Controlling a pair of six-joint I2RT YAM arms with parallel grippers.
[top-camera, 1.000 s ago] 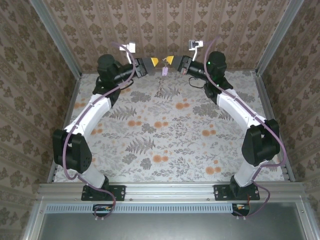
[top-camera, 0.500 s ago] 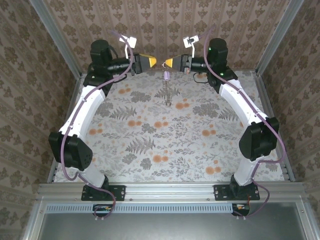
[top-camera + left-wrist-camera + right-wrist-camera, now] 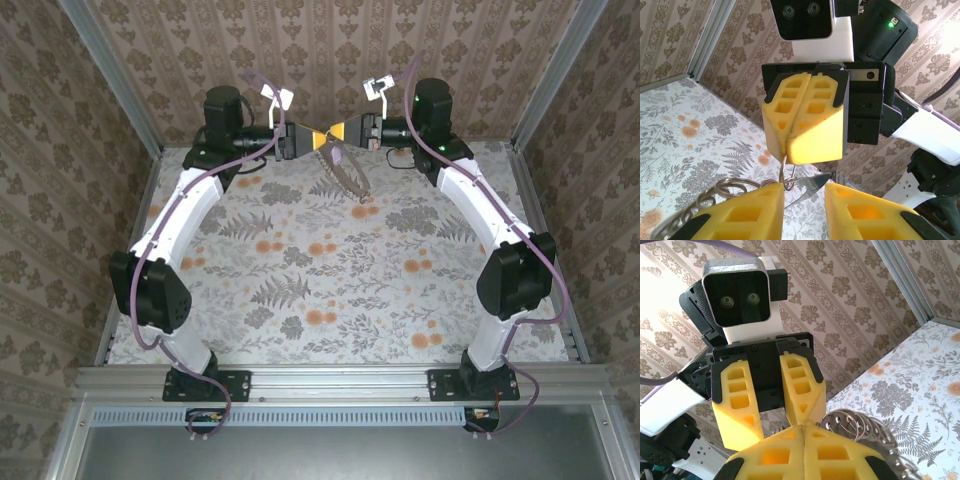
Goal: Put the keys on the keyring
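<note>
"Right claw (image 3: 790, 145): open or closed?" asks the listener.

"Closed," says the describer. "Its two yellow foam pads (image 3: 815, 135) are pressed flat together. A thin wire end of the keyring (image 3: 730, 187) comes out of the seam at their tips, so this claw is pinching the keyring."

"Where is the rest of the keyring?"

"It hangs in the air below the two claws, over the far middle of the table (image 3: 250, 300) and near the back wall (image 3: 320, 60). Seen from above, the beaded loop droops from the point where the claws meet and slants toward the right arm's side. I cannot tell whether its low end touches the floral tabletop. In the right wrist view, its links curl just beside the closed pads and run down to the right."

"And the left claw (image 3: 776, 422)?"

"It faces the right claw tip to tip, very close. Its yellow fingers (image 3: 737, 405) stand apart with a clear gap, and nothing is clamped between them. In its own wrist view, the wire end hangs right by the inner edge of one finger. I cannot tell whether they touch."

"The key?"

"A pointed grey metal sliver (image 3: 810, 184) shows just behind that wire end, between the claws. I cannot tell whether it is the key's blade."
</note>
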